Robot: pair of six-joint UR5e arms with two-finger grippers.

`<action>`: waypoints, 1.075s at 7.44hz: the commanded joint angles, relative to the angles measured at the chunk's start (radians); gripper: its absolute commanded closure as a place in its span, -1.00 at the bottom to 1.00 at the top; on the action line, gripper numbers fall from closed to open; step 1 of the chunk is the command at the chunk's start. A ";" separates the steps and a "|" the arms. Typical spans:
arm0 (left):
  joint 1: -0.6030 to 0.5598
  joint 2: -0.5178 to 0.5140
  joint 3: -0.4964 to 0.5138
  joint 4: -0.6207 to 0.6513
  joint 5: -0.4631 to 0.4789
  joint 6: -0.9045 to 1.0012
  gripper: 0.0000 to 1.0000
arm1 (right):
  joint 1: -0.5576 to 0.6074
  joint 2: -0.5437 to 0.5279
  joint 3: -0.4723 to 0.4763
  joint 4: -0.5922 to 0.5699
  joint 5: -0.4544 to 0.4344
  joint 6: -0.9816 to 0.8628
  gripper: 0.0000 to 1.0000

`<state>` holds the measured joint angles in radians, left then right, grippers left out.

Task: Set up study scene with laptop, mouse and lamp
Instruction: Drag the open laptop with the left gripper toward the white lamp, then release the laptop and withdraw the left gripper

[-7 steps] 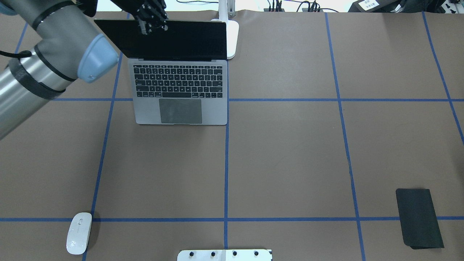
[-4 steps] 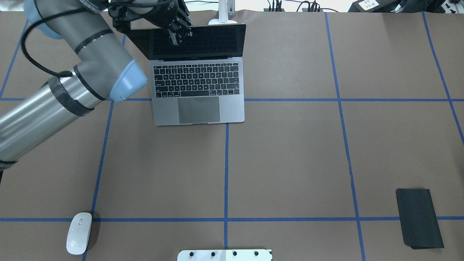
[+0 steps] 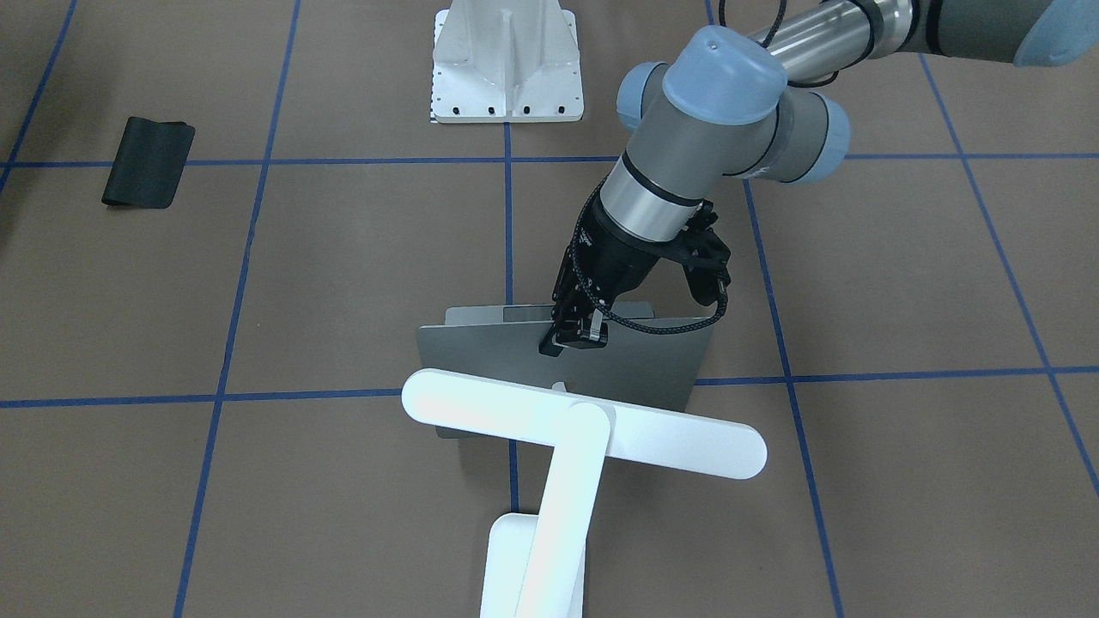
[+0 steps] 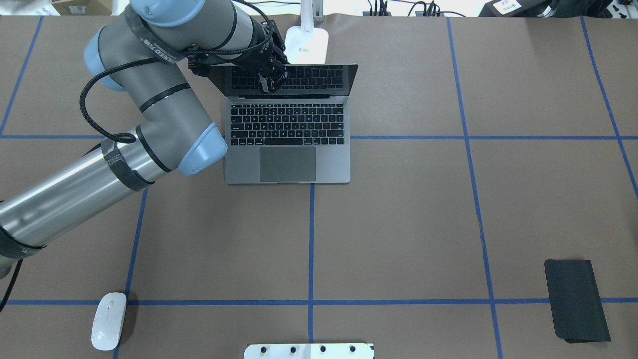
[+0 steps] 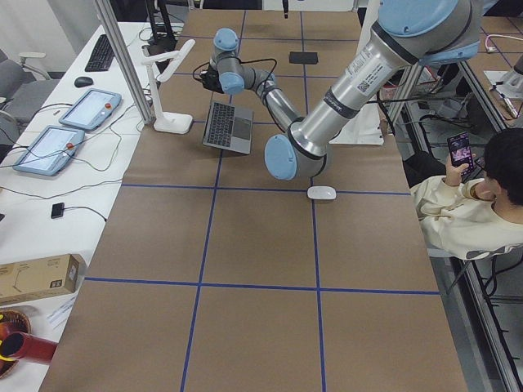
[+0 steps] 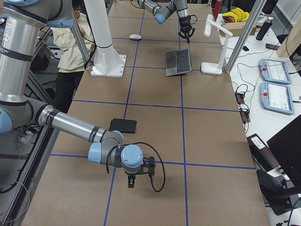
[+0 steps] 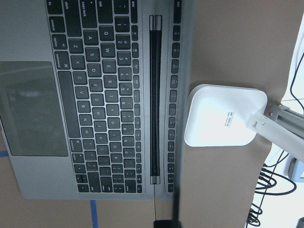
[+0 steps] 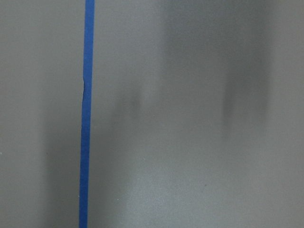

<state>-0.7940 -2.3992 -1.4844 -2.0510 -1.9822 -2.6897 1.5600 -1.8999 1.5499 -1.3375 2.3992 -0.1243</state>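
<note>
The laptop stands open on the brown table at the back centre-left, keys facing the robot. It also shows in the front view and the left wrist view. My left gripper is shut on the top edge of its screen, as the front view also shows. The lamp stands just behind the laptop, its base close to the screen. The mouse lies near the front left. My right gripper hangs low over bare table; I cannot tell whether it is open or shut.
A flat black mat lies at the front right, near the right arm. A white ribbed pedestal stands at the robot's edge in the middle. Blue tape lines cross the table. Cables run along the far edge.
The laptop has slid to the right and slightly toward the robot, held by my left gripper. The lamp base, once beside the screen, now shows behind it.
</note>
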 commanded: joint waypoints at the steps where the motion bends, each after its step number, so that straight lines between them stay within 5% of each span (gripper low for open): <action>1: 0.002 0.024 -0.024 0.003 0.003 0.086 0.33 | 0.000 -0.001 -0.008 0.000 0.003 0.000 -1.00; 3: 0.002 0.025 -0.028 0.005 0.022 0.128 -0.18 | 0.000 -0.004 -0.016 0.000 0.005 0.000 -1.00; 4: -0.014 0.067 -0.107 0.018 0.010 0.215 -0.99 | 0.000 -0.001 -0.017 0.000 0.001 0.002 -1.00; 6: -0.121 0.245 -0.355 0.186 -0.145 0.517 -1.00 | 0.000 0.010 -0.008 0.001 0.014 0.012 -1.00; 8: -0.168 0.291 -0.479 0.389 -0.164 0.783 -1.00 | 0.000 0.057 -0.013 -0.002 0.075 0.199 -1.00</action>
<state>-0.9300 -2.1522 -1.8785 -1.7830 -2.1268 -2.0787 1.5601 -1.8754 1.5412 -1.3364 2.4339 -0.0558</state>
